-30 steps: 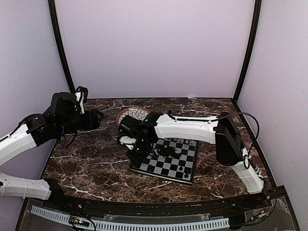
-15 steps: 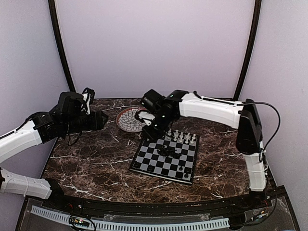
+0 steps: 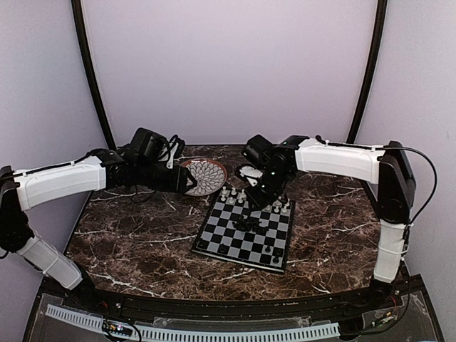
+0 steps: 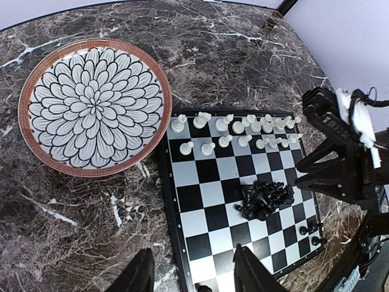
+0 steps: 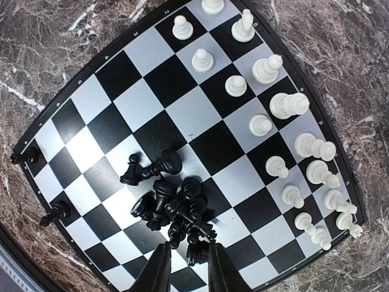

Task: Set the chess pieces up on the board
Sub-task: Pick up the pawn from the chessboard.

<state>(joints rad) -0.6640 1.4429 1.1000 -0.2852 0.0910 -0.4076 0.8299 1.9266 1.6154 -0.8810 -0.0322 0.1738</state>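
Since a second ago, a swing inward by the left gripper [image 3: 187,182] from the table's left side to the left rim of the plate [image 3: 206,176], and a pull-back by the right gripper [image 3: 253,194] from the board's near-left part to its far edge. On the left, fingers [image 4: 141,277] about half open with nothing between them, one framed against the marble table [image 4: 73,231], the other against the edge of the board [image 4: 206,201]. On the right, fingers [image 5: 159,271] parted only narrowly, pinching nothing, poised above a tumbled heap of black pieces [image 5: 173,207] at mid-board. Beyond that heap, white pieces [image 5: 267,125] upright in two rows along the board's far edge. Along the near edge, a few more black pieces standing singly. Just left of the board's far corner, close beside it, the round petal-patterned plate flat on the table.
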